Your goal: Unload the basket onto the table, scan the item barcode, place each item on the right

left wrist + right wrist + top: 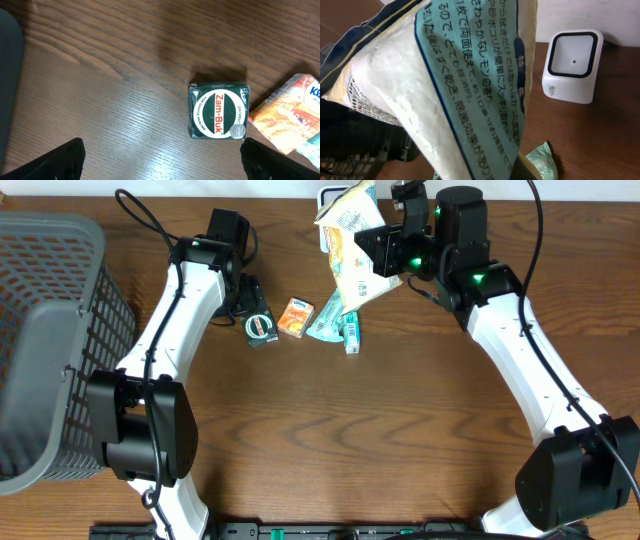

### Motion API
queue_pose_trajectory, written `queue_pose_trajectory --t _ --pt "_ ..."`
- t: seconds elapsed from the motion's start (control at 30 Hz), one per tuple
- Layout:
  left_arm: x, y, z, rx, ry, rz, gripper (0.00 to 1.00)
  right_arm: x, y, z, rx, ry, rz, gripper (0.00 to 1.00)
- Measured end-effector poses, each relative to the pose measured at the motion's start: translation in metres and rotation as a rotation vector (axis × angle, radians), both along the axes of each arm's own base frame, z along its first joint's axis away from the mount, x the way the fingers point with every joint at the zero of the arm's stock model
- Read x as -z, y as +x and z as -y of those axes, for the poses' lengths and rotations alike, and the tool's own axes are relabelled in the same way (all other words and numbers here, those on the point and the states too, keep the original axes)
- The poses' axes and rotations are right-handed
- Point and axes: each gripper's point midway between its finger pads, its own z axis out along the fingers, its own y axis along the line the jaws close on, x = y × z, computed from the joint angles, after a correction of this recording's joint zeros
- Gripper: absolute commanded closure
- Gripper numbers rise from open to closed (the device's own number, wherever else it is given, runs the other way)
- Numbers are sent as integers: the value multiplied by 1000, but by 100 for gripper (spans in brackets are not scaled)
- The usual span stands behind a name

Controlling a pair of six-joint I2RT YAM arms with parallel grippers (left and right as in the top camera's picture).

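Note:
My right gripper [388,256] is shut on a large white and yellow packet [352,248] with blue Japanese print, holding it up off the table. In the right wrist view the packet [470,75] fills the left half, and the white barcode scanner [571,65] stands on the table beyond it, its window facing this way. From overhead only a corner of the scanner [328,197] shows behind the packet. My left gripper [162,170] is open and low over bare wood, just short of a green Zam-Buk tin [218,110].
A grey mesh basket [50,330] fills the left side. Near the table's middle lie the Zam-Buk tin [260,327], an orange packet [295,317], a pale green packet [325,325] and a small tube [351,336]. The green packet [545,160] lies under the held one.

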Motion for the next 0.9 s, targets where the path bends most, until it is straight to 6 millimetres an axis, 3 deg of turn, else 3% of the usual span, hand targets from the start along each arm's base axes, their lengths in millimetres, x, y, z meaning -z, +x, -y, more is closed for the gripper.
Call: queue_pose_trajectory --t 0.4,0.5,0.63,0.77,0.83,0.9 --pt "0 0 0 0 0 0 2 0 0 0 1 -1 -1 99" --pt "0 0 0 0 0 0 2 10 1 7 44 -35 -30 99" --pt "0 0 0 0 0 1 2 41 4 39 218 -184 -120 99" --pt "0 0 0 0 0 0 2 71 3 108 512 -465 -178 99" --pt "0 0 0 0 0 0 2 73 1 127 588 -541 -181 99" --pt "0 0 0 0 0 0 2 82 -12 164 711 -725 -212 99"
